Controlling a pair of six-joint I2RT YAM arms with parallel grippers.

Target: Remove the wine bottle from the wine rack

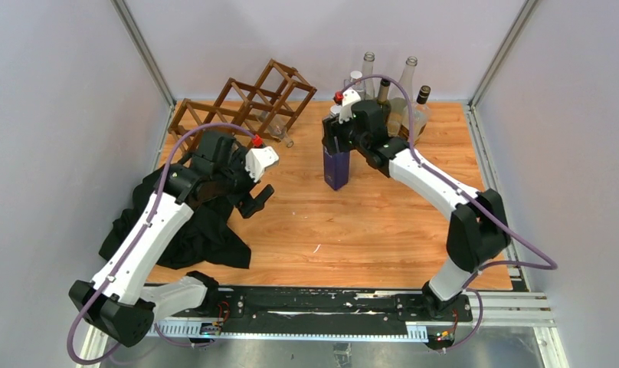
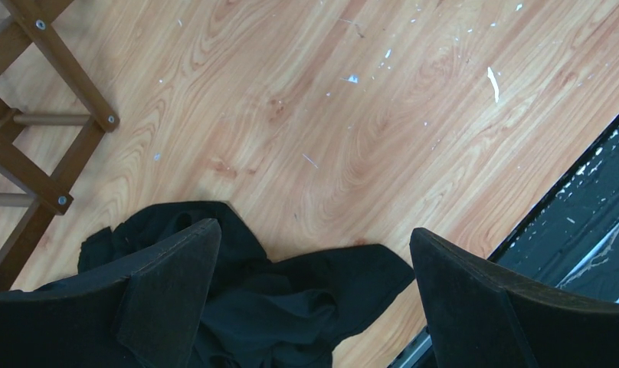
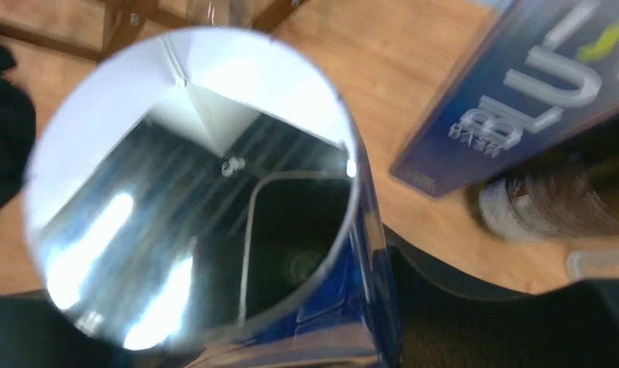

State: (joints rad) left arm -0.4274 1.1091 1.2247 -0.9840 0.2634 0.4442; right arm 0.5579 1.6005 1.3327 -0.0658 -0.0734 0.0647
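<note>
Wine bottle point(image 1: 282, 130) of clear glass lies in a low cell at the right end of the wine rack point(image 1: 245, 100), its neck poking out toward the front. The rack is a dark brown lattice of thin wooden slats forming diamond cells, standing at the rear left of the wooden table point(image 1: 352, 230). The left gripper point(image 1: 254, 201) hangs just in front of the rack, near the bottle but apart from it, its fingers spread wide with nothing between them, over a crumpled black cloth point(image 1: 203, 234). The right gripper point(image 1: 333, 142) is to the bottle's right, also apart from it, clamped around a shiny blue tube point(image 3: 368, 307) with a closed round top, beside a dark blue box point(image 3: 521, 84).
</note>
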